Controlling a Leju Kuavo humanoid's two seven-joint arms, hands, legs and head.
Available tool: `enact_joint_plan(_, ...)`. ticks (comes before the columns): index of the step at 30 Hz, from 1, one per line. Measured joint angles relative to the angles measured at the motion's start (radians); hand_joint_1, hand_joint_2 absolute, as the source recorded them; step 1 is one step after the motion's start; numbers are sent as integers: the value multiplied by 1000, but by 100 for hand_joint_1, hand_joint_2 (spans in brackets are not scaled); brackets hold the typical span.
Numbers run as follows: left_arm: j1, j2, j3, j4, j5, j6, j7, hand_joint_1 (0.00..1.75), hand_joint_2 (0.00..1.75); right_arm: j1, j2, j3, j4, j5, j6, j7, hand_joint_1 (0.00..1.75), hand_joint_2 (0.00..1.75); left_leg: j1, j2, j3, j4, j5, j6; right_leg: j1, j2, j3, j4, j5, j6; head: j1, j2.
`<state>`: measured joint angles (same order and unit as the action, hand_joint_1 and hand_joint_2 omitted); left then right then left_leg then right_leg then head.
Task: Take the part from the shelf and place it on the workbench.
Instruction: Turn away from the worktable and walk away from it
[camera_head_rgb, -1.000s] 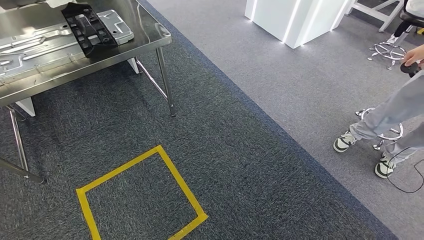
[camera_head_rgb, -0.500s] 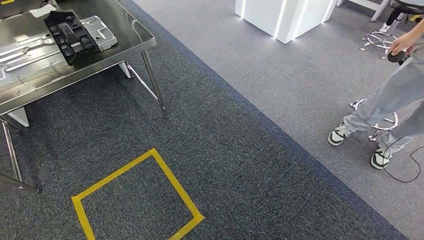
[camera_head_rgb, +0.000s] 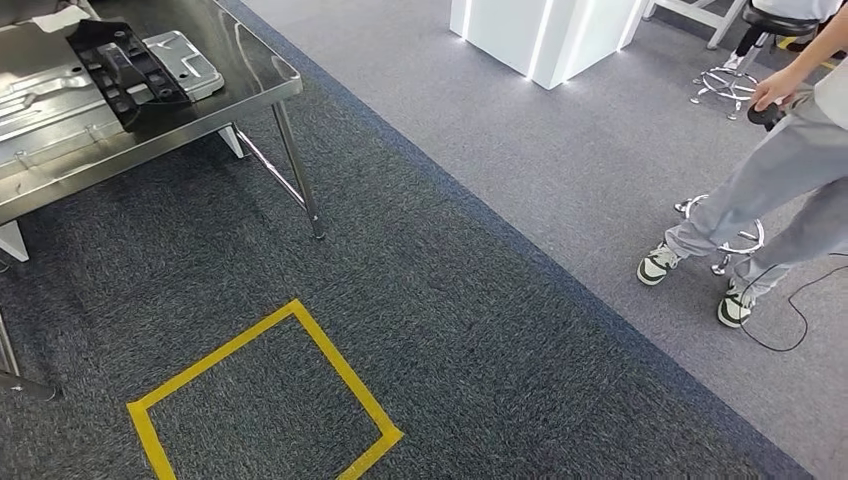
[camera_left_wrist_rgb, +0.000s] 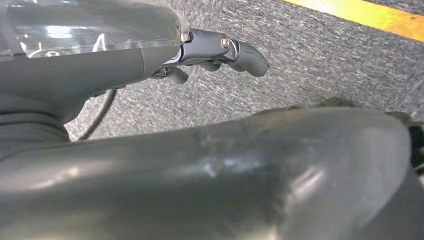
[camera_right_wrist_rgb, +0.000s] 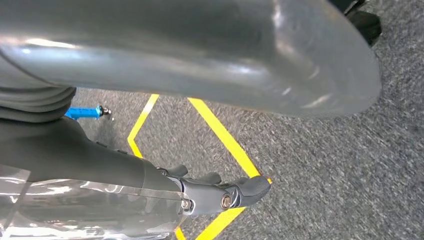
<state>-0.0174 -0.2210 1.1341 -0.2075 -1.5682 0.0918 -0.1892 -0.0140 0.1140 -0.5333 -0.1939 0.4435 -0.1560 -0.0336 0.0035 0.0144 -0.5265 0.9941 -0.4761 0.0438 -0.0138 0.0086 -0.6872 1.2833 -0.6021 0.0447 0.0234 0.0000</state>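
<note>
Part (camera_head_rgb: 125, 68): black, lies on workbench (camera_head_rgb: 250, 75), 10 o'clock in head view. Whole scene slid left since earlier frames: robot turning away. Left hand (camera_left_wrist_rgb: 220, 52), right hand (camera_right_wrist_rgb: 220, 192) hang, grasping nothing, fingers loosely apart. Placement looks done.

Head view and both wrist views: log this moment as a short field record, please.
black part: lies on a metal panel on the workbench, at
workbench: steel, bare edge at
floor mark: yellow tape square on dark carpet
left robot hand: hangs over carpet, holds nothing
right robot hand: over the tape, holds nothing
person: standing beside a stool
</note>
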Motion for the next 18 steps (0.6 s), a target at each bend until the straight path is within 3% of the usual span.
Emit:
enact_joint_plan(1, 0, 0, 0, 0, 0, 0, 0, 0, 0, 0, 0, 0, 0, 0, 0, 0, 0, 0, 0, 3, 0, 1, 0, -1, -1, -2, 2, -2, 13, 1, 0, 0)
enact_joint_plan(2, 0, 0, 0, 0, 0, -1, 0, 0, 0, 1, 0, 0, 0, 0, 0, 0, 0, 0, 0, 6, 1, 1, -1, -2, -2, -6, 26, -44, 42, 2, 0, 0)
enact_joint_plan(4, 0, 0, 0, 0, 0, -1, 2, 0, 0, 1, -1, 0, 0, 0, -1, 1, 0, 0, -2, 11, 5, 3, -5, -8, -1, -21, 100, -185, 104, -3, 0, 0)
enact_joint_plan(6, -1, 0, 0, 0, 0, -1, 3, 0, 0, -1, -1, 0, 0, 0, -1, 1, 0, 0, -7, 15, 6, 6, -9, -18, 4, -30, 139, -268, 126, -15, -1, 0)
enact_joint_plan(10, -3, 0, 0, 0, 0, 0, 4, 0, 0, -1, 0, 0, 0, 0, -1, 1, 0, 0, -5, 17, 4, 22, -26, -40, 4, -20, 141, -282, 129, -43, -2, 0)
enact_joint_plan(12, -2, 0, 0, 0, 0, 1, 4, 0, 0, -1, 1, 0, 0, 0, -1, 1, 0, 0, -2, 4, -31, 106, -81, -48, 2, -17, 141, -286, 133, -55, -3, 0)
enact_joint_plan(14, -1, 0, 0, 0, 0, 1, 4, 0, 0, 0, 1, 0, 0, 0, -1, 1, 0, 0, 0, -3, -93, 240, -146, -52, 5, -11, 138, -285, 133, -60, -4, 0)
enact_joint_plan(15, -1, 0, 0, 0, 0, 1, 4, 0, 0, 0, 1, 0, 0, 0, -1, 1, 0, 0, 0, -4, -114, 285, -156, -52, 7, -6, 138, -285, 133, -60, -4, 0)
enact_joint_plan(16, 0, 0, 0, 0, 0, 1, 4, 0, 0, 0, 0, 0, 0, 0, -1, 1, 0, 0, 0, -4, -118, 293, -147, -51, 9, -1, 138, -284, 133, -60, -4, 0)
enact_joint_plan(18, 0, 0, 0, 0, 0, 0, 4, 0, 0, -1, 1, 0, 0, 1, -1, 1, 0, 0, 0, -7, -75, 198, -79, -44, 11, 10, 141, -283, 132, -59, -4, 0)
